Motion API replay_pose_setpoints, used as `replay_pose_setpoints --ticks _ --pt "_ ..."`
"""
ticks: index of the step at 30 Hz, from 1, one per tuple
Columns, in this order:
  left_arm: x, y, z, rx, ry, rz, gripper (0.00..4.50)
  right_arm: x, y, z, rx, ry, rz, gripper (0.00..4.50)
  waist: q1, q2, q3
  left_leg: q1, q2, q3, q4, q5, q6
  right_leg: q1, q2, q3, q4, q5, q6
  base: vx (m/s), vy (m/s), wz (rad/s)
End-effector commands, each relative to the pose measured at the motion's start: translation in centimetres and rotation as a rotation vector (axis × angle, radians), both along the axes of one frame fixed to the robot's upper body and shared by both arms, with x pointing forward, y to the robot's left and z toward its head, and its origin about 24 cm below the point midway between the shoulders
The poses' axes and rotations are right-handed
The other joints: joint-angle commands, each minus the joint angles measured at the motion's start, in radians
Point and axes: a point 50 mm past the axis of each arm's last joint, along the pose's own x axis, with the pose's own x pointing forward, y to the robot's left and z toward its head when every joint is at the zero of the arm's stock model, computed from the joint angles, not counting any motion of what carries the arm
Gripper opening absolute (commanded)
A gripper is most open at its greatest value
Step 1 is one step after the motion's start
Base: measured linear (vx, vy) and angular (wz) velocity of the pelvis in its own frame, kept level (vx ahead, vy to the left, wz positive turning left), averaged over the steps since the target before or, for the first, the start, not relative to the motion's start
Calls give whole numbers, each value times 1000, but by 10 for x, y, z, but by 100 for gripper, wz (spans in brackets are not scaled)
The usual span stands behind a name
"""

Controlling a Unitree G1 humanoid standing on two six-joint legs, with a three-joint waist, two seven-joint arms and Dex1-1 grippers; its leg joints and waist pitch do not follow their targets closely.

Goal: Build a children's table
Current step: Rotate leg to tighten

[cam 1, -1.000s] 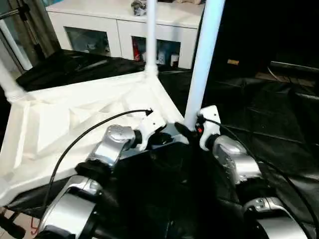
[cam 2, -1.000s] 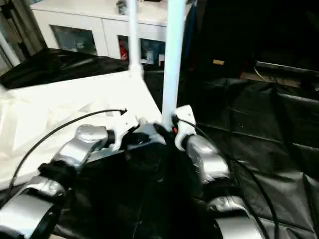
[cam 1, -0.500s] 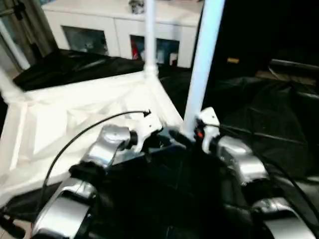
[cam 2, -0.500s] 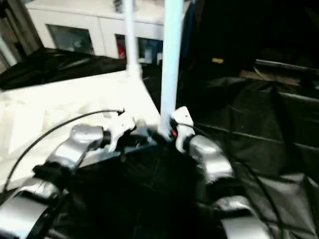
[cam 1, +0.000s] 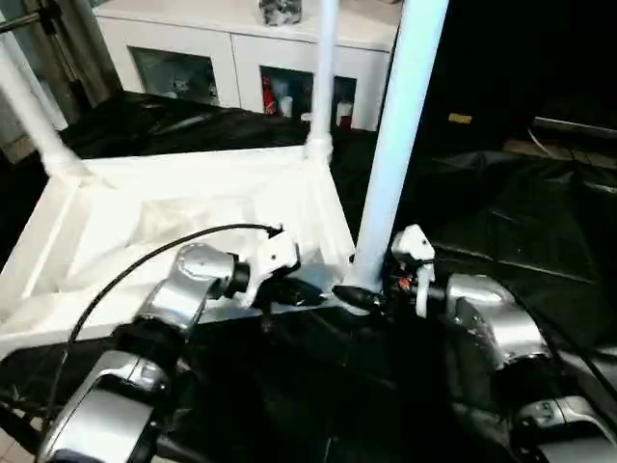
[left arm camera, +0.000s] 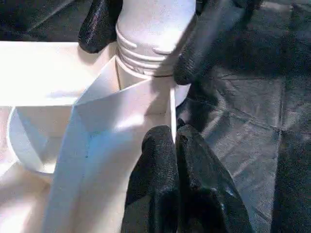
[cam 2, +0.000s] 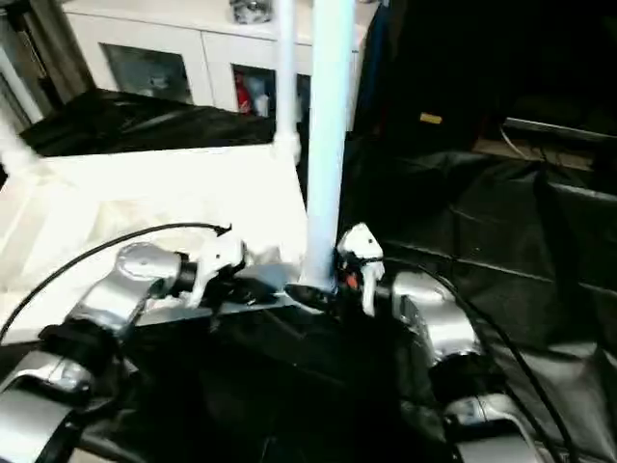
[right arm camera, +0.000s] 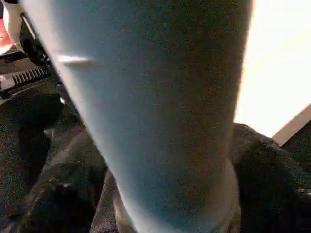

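Black crinkled sheeting [cam 1: 501,207] covers the floor ahead of me, with a white glass-door cabinet [cam 1: 241,68] behind it. From the head view, the all-white plastic table top [cam 1: 183,217] lies upside down, ribbed underside up, with white tube legs standing in its far sockets [cam 1: 321,77]. The nearest long round white tube leg [cam 1: 390,164] rises from the corner socket between my two grippers. My right gripper [cam 1: 371,297] reaches in at the leg's base; my left gripper [cam 1: 299,289] sits on the table edge just beside it.

Through the left wrist, my left fingers [left arm camera: 165,179] are pressed together on the thin upright rim wall [left arm camera: 172,114] of the top. Just beyond their tips the leg's ridged end [left arm camera: 150,41] sits in the socket, and the other gripper's black fingers [left arm camera: 204,43] flank it on both sides.

Through the right wrist, the smooth leg [right arm camera: 155,107] fills the space between my fingers [right arm camera: 272,165], which clamp around it.

I judge the leg still needs seating: keep the rim pinned, hold the tube straight, and push along its axis, since the smooth plastic could slip.
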Motion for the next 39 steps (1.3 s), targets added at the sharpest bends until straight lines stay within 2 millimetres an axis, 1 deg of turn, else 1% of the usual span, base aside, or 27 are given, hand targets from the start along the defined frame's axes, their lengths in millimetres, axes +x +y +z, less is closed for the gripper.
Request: replay_pose_setpoints --ticks 1,2,3,5,7,10,13,14,15,17,18,19,20,21,22,23,25,27,28,30,31,32,33,35,36,38,39 --pt "-3 -6 5 -31 -11 -52 0 -7 3 -10 -19 62 33 347 2 -3 -58 3 50 -18 -67 -128 71 54 -74 50 -64 -87 -272 0 0 0" --pt "-3 -5 4 -30 -9 -53 0 -7 3 -10 -17 64 38 342 3 -4 -59 2 49 -17 -65 -114 75 55 -74 51 -62 -66 -274 0 0 0" --pt "-4 -5 4 -31 -5 -57 0 -8 3 -10 -11 71 47 334 4 -3 -60 2 50 -18 -65 -106 78 55 -75 50 -60 -54 -277 0 0 0" --pt "-4 -5 4 -32 -3 -59 0 -9 5 -9 -8 71 50 310 3 -3 -60 1 49 -17 -64 -103 81 55 -74 50 -60 -48 -278 0 0 0" --pt "-5 -6 3 -35 0 -62 0 -9 6 -9 -3 73 54 303 4 -4 -59 1 50 -17 -65 -107 82 55 -75 50 -61 -58 -277 0 0 0" --pt "-5 -9 3 -39 -1 -60 0 -10 9 -11 3 75 53 277 3 -4 -58 2 50 -17 -66 -119 74 54 -75 50 -64 -83 -272 0 0 0" --pt "-1 -14 3 -42 -24 -14 0 -10 12 -14 12 68 -2 275 2 -4 -57 3 50 -17 -67 -127 67 52 -75 50 -67 -100 -267 0 0 0" --pt "2 -16 3 -37 -33 16 0 -8 14 -16 14 65 -40 274 2 -6 -56 3 50 -18 -67 -130 64 52 -75 51 -67 -107 -264 0 0 0" --pt "3 -17 3 -33 -38 33 0 -7 15 -17 16 65 -65 273 0 -6 -54 4 49 -19 -69 -143 57 50 -76 51 -71 -133 -258 0 0 0" --pt "9 -23 3 -28 -61 93 0 -1 18 -19 38 58 -173 273 -5 -8 -54 7 48 -20 -71 -161 43 48 -77 53 -76 -178 -245 0 0 0" --pt "11 -25 3 -28 -69 118 0 1 19 -20 50 59 -216 273 -6 -8 -53 8 46 -21 -71 -163 35 48 -79 54 -82 -217 -235 0 0 0" --pt "15 -31 3 -27 -82 170 0 5 23 -22 55 68 -292 273 -6 -7 -52 8 46 -21 -72 -167 34 47 -78 53 -83 -228 -231 0 0 0" --pt "16 -32 4 -28 -84 180 0 6 24 -23 55 69 -307 273 -8 -6 -51 9 45 -20 -72 -168 30 45 -77 54 -85 -235 -227 0 0 0" --pt "21 -40 5 -27 -99 237 0 7 31 -26 37 64 -345 273 -8 -5 -51 10 43 -22 -73 -176 24 46 -78 53 -87 -258 -221 0 0 0" --pt "22 -42 5 -27 -103 247 0 7 33 -26 33 62 -349 272 -9 -5 -51 11 44 -22 -73 -180 21 45 -78 53 -90 -268 -212 0 0 0" --pt "22 -43 5 -27 -105 254 0 7 34 -27 30 61 -353 272 -9 -5 -51 11 44 -22 -73 -180 21 45 -78 53 -90 -268 -212 0 0 0" --pt "26 -53 6 -37 -114 308 0 10 43 -30 -5 50 -413 272 -10 -5 -52 7 43 -23 -74 -175 23 46 -77 53 -89 -255 -210 0 0 0" --pt "27 -61 7 -45 -118 337 0 17 47 -34 -75 48 -529 272 -15 -4 -52 7 43 -23 -74 -166 12 44 -76 52 -86 -240 -214 0 0 0" --pt "27 -63 7 -46 -119 343 0 18 47 -35 -92 47 -559 272 -16 -5 -53 6 40 -24 -74 -167 13 48 -76 51 -87 -242 -211 0 0 0" --pt "26 -66 7 -45 -123 334 0 20 52 -34 -129 0 -542 272 -18 -6 -55 4 39 -22 -70 -161 27 48 -76 52 -85 -217 -216 0 0 0" --pt "25 -67 6 -47 -120 323 0 19 55 -33 -126 -14 -520 307 -17 -6 -56 4 40 -22 -70 -152 33 49 -76 53 -83 -198 -219 0 0 0" --pt "23 -66 5 -46 -118 301 0 18 59 -30 -101 -27 -479 307 -16 -9 -57 1 40 -22 -69 -138 48 52 -77 53 -80 -170 -225 0 0 0" --pt "22 -64 5 -46 -114 283 0 17 60 -29 -79 -23 -455 342 -16 -9 -57 0 40 -22 -69 -132 55 52 -76 53 -78 -158 -228 0 0 0" --pt "20 -62 4 -46 -111 266 0 17 59 -28 -67 -24 -437 344 -17 -9 -57 -1 41 -21 -68 -120 70 53 -75 52 -75 -128 -237 0 0 0" --pt "20 -61 3 -45 -111 262 0 17 58 -28 -67 -29 -432 355 -18 -8 -56 0 41 -21 -68 -130 75 52 -76 51 -75 -129 -244 0 0 0" --pt "18 -57 2 -42 -102 232 0 16 54 -26 -76 -48 -388 382 -20 -8 -55 0 41 -21 -69 -147 75 53 -76 51 -78 -151 -244 0 0 0" --pt "16 -55 1 -38 -97 213 0 16 51 -25 -87 -65 -354 382 -20 -7 -55 -1 42 -22 -69 -151 75 54 -76 51 -78 -155 -243 0 0 0"
